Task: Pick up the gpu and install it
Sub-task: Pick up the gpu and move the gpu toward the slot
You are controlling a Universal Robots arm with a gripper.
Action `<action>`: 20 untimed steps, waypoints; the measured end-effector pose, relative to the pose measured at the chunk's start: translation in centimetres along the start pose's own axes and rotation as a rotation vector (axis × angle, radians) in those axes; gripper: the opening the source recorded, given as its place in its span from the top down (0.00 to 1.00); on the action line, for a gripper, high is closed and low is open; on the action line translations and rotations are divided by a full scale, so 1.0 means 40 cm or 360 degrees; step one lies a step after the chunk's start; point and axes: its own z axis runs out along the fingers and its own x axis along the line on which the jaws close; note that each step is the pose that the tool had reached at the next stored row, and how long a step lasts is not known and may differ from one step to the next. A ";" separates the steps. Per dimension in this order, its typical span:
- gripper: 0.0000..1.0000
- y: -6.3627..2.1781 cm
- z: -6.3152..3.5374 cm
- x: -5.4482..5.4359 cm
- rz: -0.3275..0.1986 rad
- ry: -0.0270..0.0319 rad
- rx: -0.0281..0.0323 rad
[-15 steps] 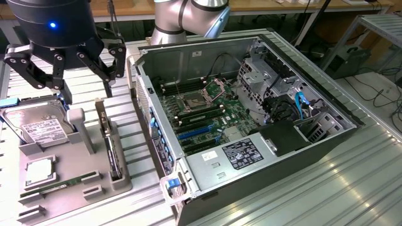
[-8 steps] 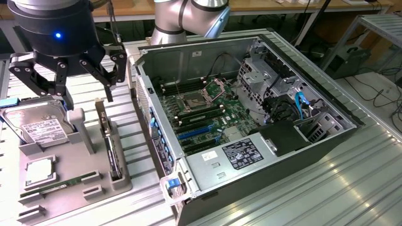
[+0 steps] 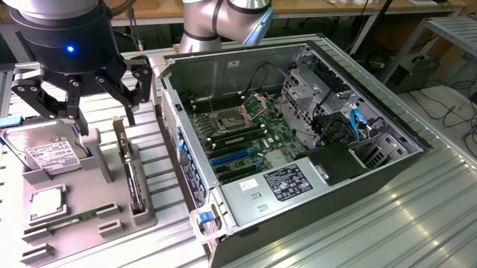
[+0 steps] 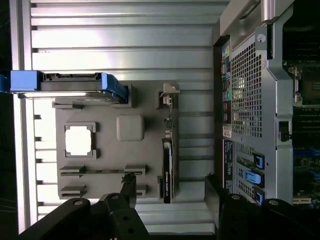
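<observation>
We see one ribbed metal surface carrying one open black computer tower and one grey plastic parts tray. One black robot hand hangs open and empty above the tray. The tray holds one silver hard drive and one dark gpu card, standing on edge, untouched.

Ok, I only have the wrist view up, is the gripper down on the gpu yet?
Observer: No. From the exterior view the gripper hangs open above the grey tray, not touching the gpu.
Operator: Is the case ready for it?
Observer: Its side is off, and the blue slots on the motherboard hold no card.
Operator: What is beside the gpu?
Observer: A hard drive, standing upright, white label facing the exterior camera.
</observation>
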 end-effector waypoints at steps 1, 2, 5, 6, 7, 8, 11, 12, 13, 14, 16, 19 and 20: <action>0.34 -0.002 0.000 0.000 0.0000 0.00001 0.00001; 0.34 -0.003 0.001 0.000 0.0000 0.00000 0.00001; 0.34 -0.004 0.005 0.000 0.0000 0.00000 0.00001; 0.34 -0.004 0.007 0.000 0.0000 -0.00001 -0.00001; 0.34 -0.004 0.009 0.000 0.0000 0.00000 0.00000; 0.34 -0.004 0.011 0.000 0.0000 0.00000 0.00000; 0.34 -0.005 0.018 0.000 0.0000 0.00001 -0.00007; 0.34 -0.005 0.020 0.000 0.0000 0.00001 -0.00009; 0.34 -0.005 0.021 0.000 0.0000 0.00001 -0.00009; 0.34 -0.005 0.021 0.000 0.0000 0.00001 -0.00009; 0.34 -0.005 0.023 0.000 0.0000 0.00001 -0.00010; 0.34 -0.005 0.026 -0.001 0.0000 -0.00001 -0.00012; 0.34 -0.005 0.026 -0.001 0.0000 -0.00002 -0.00012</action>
